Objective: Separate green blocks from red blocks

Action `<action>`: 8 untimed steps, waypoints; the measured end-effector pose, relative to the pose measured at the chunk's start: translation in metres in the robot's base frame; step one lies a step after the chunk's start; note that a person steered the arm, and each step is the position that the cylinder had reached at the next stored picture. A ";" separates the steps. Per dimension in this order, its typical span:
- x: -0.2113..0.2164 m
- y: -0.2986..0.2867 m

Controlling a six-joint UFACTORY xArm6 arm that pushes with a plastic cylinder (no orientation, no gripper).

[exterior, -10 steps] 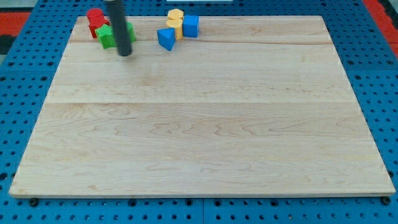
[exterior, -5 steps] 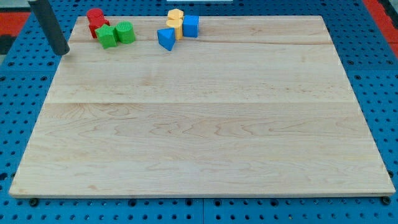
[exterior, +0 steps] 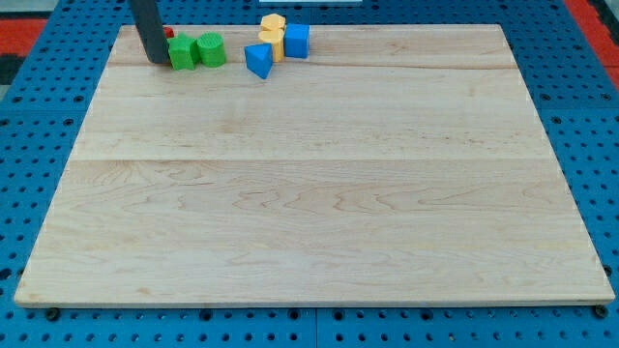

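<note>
Your big wooden board (exterior: pixel 309 193) fills the view, and my tip (exterior: pixel 156 58) sits near its top left corner; it is a bare rod and holds nothing. Just right of my tip, touching it, are two green blocks (exterior: pixel 196 51) side by side, and a bit of red block (exterior: pixel 167 33) peeks out behind the rod. Further right sit two blue blocks (exterior: pixel 258 60) and yellow blocks (exterior: pixel 272 32) in a bunch.

Wooden board (exterior: pixel 319 193) under green (exterior: pixel 181 52), blue (exterior: pixel 257 60), yellow (exterior: pixel 272 24) blocks

Pale wooden board (exterior: pixel 319 193) on blue perforated base (exterior: pixel 39 145); even light.

tip (exterior: pixel 158 58) left of green block (exterior: pixel 181 52) | green cylinder (exterior: pixel 211 49) right, touching
</note>
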State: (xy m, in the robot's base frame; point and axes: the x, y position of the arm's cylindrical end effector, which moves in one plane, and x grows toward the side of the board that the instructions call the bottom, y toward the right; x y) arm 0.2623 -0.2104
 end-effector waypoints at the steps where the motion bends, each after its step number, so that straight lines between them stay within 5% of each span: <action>1: 0.000 0.021; 8: -0.010 0.065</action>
State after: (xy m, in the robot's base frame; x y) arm 0.2521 -0.1459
